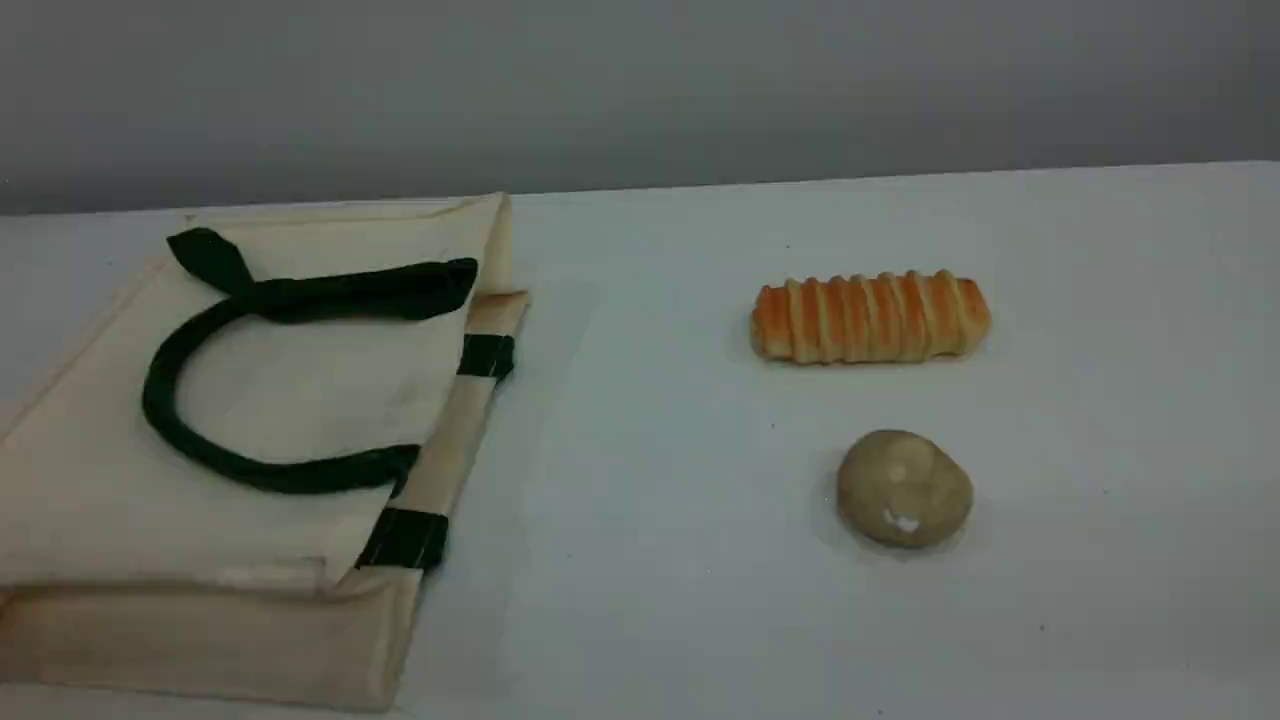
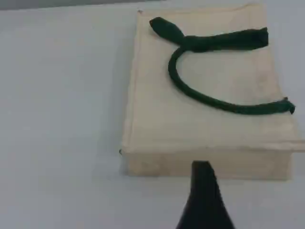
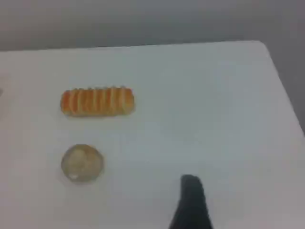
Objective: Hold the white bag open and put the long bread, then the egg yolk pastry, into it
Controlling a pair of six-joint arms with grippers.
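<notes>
The white bag (image 1: pixel 250 420) lies flat and closed on the left of the table, one dark green handle (image 1: pixel 158 385) looped on top. The long bread (image 1: pixel 870 316) rests crosswise at the right, and the egg yolk pastry (image 1: pixel 904 488) sits just in front of it. Neither arm shows in the scene view. In the left wrist view, a dark fingertip (image 2: pixel 202 174) hovers above the table just short of the white bag (image 2: pixel 205 124). The right wrist view shows its fingertip (image 3: pixel 190 188) high above bare table, right of the egg yolk pastry (image 3: pixel 82 162) and the long bread (image 3: pixel 97 101). Nothing is held.
The pale table (image 1: pixel 650 450) ends at a far edge against a grey wall. Its far right corner (image 3: pixel 259 44) shows in the right wrist view. A wide strip of bare tabletop separates the bag from the two baked goods.
</notes>
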